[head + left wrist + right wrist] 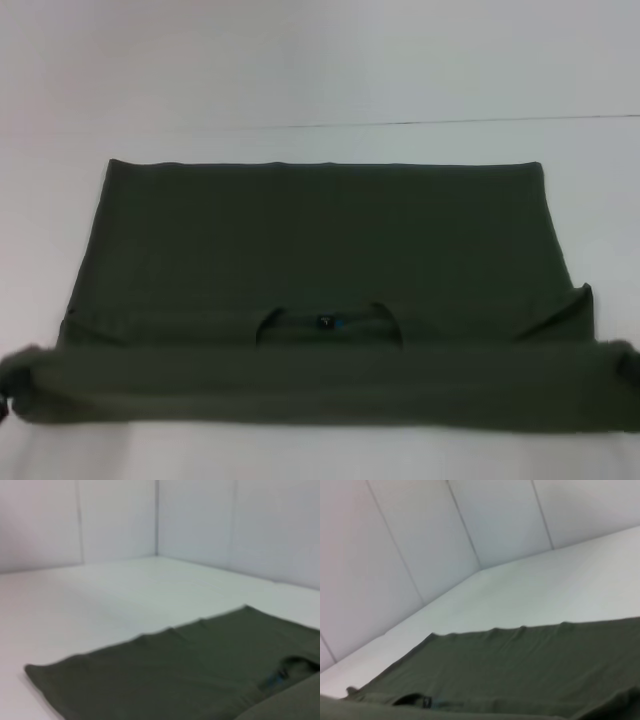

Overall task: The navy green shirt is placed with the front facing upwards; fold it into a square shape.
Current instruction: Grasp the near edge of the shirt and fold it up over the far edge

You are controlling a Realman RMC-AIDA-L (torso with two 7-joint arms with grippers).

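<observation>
The navy green shirt lies spread on the white table, its round neck and small label toward me. Its near edge is raised as a long band across the front, hiding the cloth below the neck. The band bunches at both ends. My left gripper is at the band's left end and my right gripper at its right end, each wrapped in cloth and holding it up. Both wrist views show the flat shirt with the neck opening.
White walls enclose the table at the back and sides. Bare white tabletop runs beyond the shirt's far edge. Both short sleeves lie tucked in at the shirt's near corners.
</observation>
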